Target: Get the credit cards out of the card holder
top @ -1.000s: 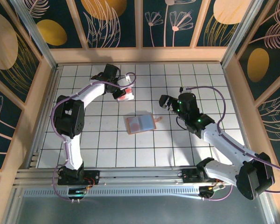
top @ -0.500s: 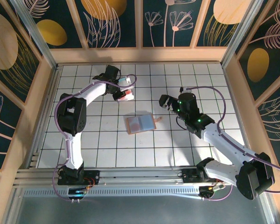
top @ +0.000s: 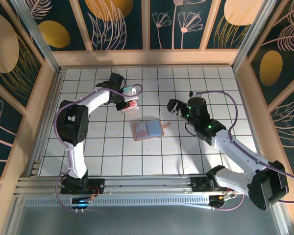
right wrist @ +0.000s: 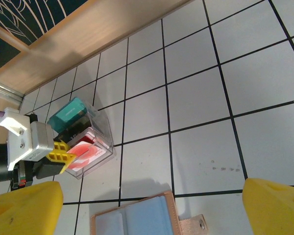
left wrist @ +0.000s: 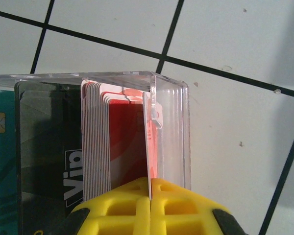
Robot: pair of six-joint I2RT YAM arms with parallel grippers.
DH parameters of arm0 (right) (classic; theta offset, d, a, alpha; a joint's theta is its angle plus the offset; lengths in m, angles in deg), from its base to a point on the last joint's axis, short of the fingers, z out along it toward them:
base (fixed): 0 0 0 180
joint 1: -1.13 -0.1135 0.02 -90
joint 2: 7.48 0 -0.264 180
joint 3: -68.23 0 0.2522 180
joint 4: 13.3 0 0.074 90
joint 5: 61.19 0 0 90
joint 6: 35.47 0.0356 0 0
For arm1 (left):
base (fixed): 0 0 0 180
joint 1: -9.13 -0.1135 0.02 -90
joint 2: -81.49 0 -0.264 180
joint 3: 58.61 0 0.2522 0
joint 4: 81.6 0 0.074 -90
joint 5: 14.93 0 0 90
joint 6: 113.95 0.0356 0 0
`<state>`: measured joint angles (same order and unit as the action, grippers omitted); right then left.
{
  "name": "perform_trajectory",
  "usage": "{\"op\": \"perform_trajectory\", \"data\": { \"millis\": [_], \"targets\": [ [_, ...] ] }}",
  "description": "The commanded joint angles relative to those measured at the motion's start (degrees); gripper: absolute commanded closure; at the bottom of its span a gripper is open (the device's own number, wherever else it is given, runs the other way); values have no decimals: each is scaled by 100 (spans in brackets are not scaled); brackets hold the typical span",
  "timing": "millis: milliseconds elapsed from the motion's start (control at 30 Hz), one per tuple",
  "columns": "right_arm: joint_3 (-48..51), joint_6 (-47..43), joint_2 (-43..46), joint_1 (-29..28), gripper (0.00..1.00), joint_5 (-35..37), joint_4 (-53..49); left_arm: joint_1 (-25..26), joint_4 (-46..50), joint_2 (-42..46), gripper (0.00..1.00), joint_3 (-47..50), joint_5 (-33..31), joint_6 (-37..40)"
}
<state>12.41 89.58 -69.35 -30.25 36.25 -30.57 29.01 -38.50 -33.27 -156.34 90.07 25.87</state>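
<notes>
The card holder [top: 148, 129] lies open on the tiles at mid-table, grey-blue inside with a tan border and a snap tab; its top edge also shows in the right wrist view [right wrist: 137, 220]. My left gripper [left wrist: 150, 193] is shut on the edge of a red-and-white credit card [left wrist: 152, 142]. That card stands inside a clear box [left wrist: 172, 122], next to a stack of other cards [left wrist: 95, 137]. Seen from above, the left gripper [top: 125, 104] is at the box [top: 130, 99], up and left of the holder. My right gripper [top: 172, 108] hovers open to the right of the holder, with nothing between its fingers [right wrist: 24, 205].
The clear box [right wrist: 81, 137] also holds teal and dark cards [right wrist: 68, 111] at its far end. A wooden wall [top: 147, 58] borders the tiled floor at the back, and wooden posts stand at the sides. Bare tiles [top: 152, 161] lie in front of the holder.
My left gripper has carried the red-and-white card down into the clear box. The right arm and the card holder have not moved.
</notes>
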Motion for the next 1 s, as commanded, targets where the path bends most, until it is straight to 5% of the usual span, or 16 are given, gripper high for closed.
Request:
{"op": "perform_trajectory", "data": {
  "millis": [0, 33, 400, 767, 967],
  "targets": [
    [19, 99, 134, -29, 6, -40, 60, -19, 536, 147, 76, 75, 80, 291],
    [14, 81, 132, -29, 5, -65, 65, -19, 577, 140, 71, 38, 43, 292],
    [14, 11, 123, -78, 5, -69, 33, -28, 616, 336, 70, -12, -711, 180],
    [-65, -164, 88, -126, 5, -140, 78, -21, 1136, 607, 69, -493, -95, -102],
    [-293, -473, -237, -619, 7, 440, -265, -24, 399, 1479, 66, 82, 95, -944]
  ]
}}
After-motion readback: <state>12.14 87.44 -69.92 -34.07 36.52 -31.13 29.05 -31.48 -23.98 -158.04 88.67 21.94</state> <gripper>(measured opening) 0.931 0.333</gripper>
